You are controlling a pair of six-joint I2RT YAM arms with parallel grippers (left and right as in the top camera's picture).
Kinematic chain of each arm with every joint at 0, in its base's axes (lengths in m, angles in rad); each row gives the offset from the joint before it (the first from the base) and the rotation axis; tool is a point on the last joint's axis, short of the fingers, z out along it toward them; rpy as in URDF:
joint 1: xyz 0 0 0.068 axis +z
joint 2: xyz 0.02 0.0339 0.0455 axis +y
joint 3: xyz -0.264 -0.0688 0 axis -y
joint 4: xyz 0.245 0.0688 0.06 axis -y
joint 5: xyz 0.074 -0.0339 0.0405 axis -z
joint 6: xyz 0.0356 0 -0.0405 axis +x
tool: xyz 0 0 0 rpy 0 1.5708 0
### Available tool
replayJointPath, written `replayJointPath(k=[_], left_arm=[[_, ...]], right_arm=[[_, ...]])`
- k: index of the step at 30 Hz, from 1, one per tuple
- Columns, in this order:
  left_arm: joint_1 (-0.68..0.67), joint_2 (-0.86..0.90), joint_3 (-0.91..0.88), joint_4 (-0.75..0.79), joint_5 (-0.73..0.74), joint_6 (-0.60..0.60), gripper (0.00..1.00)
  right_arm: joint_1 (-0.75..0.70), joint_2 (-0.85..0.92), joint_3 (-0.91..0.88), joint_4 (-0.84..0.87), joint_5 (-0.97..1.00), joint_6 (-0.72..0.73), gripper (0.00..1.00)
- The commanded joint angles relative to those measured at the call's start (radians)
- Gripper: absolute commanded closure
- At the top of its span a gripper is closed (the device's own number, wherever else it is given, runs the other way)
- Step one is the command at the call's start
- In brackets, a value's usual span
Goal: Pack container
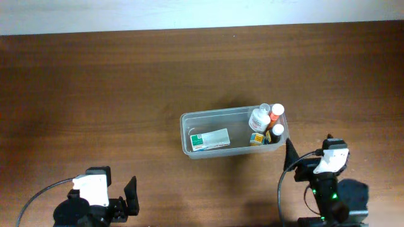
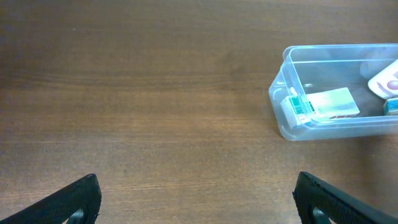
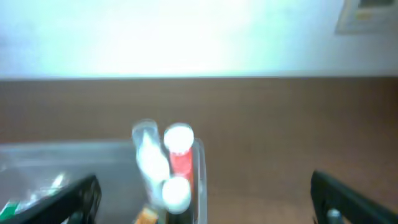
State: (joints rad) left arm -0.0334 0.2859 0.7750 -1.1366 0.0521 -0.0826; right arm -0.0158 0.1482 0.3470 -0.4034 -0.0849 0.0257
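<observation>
The clear plastic container (image 1: 189, 118) stands on the brown table right of centre. It holds a white and green box (image 1: 209, 140) at its left and several small bottles (image 1: 266, 123) at its right end. The container (image 2: 283, 127) and box (image 2: 324, 104) also show in the left wrist view, and the container wall (image 3: 199, 168) and bottles (image 3: 163, 165) blurred in the right wrist view. My left gripper (image 2: 198, 202) is open and empty near the table's front left. My right gripper (image 3: 205, 196) is open and empty just in front of the container's right end.
The brown wooden table (image 1: 95, 94) stretches to a pale wall at the back. A black cable (image 1: 38, 192) runs from the left arm's base (image 1: 88, 202). The right arm's base (image 1: 331, 195) sits at the front right.
</observation>
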Motion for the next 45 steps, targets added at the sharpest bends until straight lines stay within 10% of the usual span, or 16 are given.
replayJointPath(k=[1, 7, 45], left_arm=[[-0.001, -0.005, -0.001, 0.002, 0.0, 0.016, 0.01], [-0.001, -0.005, -0.001, 0.002, 0.0, 0.016, 0.01], [0.037, -0.104, -0.068, 0.05, -0.053, 0.023, 0.01]], right_arm=[[0.024, -0.099, -0.142, 0.148, -0.003, 0.004, 0.02], [0.024, -0.145, -0.345, 0.479, 0.019, 0.004, 0.02], [0.022, -0.139, -0.341, 0.332, 0.018, 0.005, 0.02]])
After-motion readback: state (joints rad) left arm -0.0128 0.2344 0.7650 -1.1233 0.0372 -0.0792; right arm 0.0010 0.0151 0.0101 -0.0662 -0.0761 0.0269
